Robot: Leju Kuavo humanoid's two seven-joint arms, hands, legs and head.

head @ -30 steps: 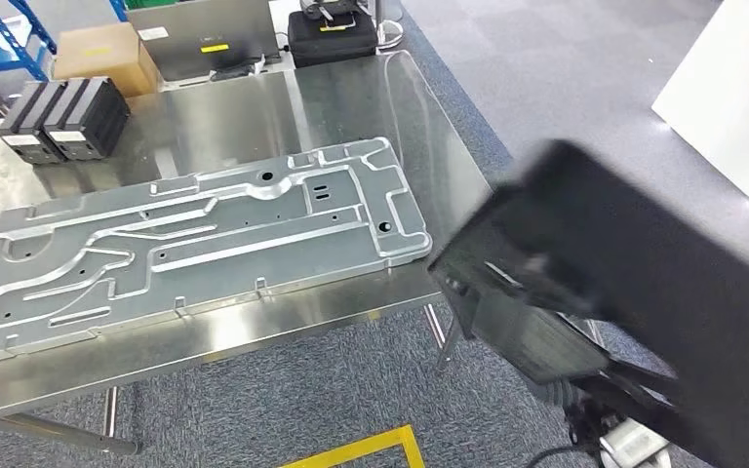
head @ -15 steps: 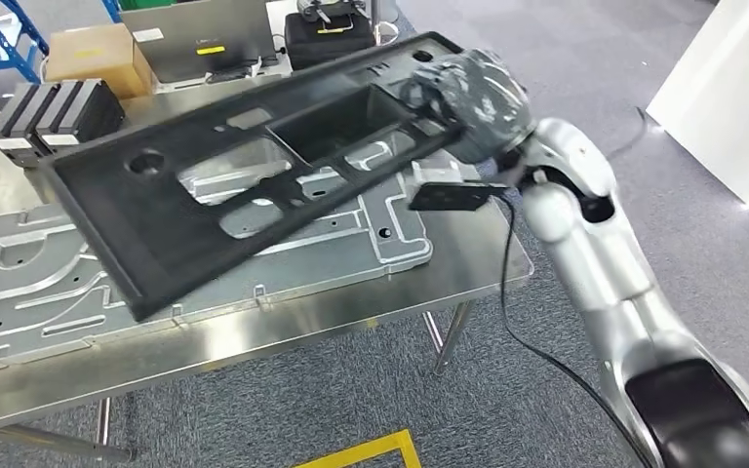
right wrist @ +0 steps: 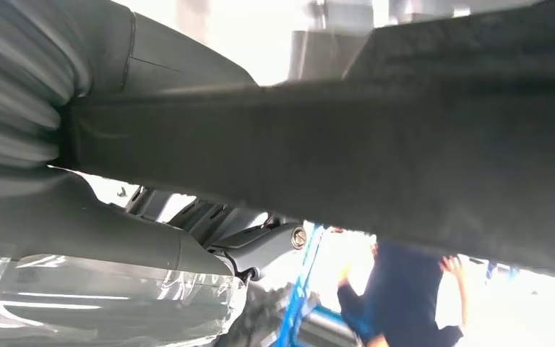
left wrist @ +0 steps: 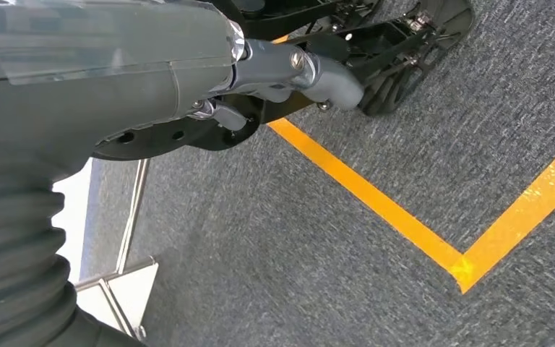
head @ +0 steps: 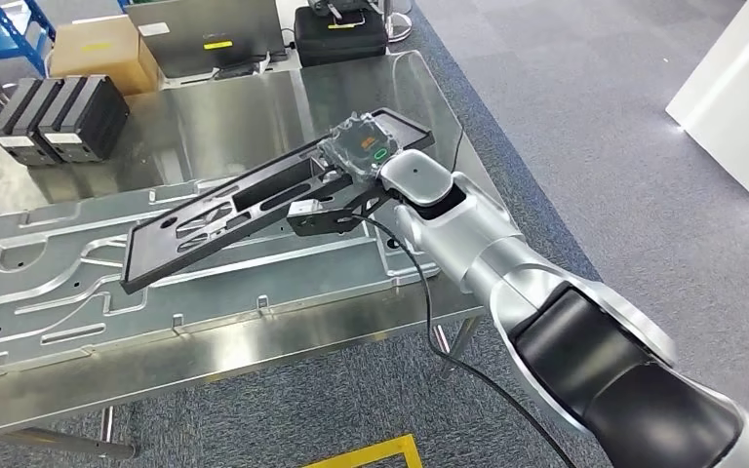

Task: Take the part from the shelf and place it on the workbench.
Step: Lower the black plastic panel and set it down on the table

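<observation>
The right hand (head: 363, 148) grips the long black plastic part (head: 244, 210), tilted over the silver metal plate (head: 68, 268) on the steel table (head: 254, 107); next, lower and release. Left hand (left wrist: 311, 69) holds nothing; whether its fingers are apart is unclear.

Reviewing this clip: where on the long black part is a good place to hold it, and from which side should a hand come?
The black part is long, flat and tilted. The right hand holds its raised end nearest the table's right edge, which looks sensible: that end overhangs the metal plate and leaves room for fingers. The low far end nearly lies on the plate.
</observation>
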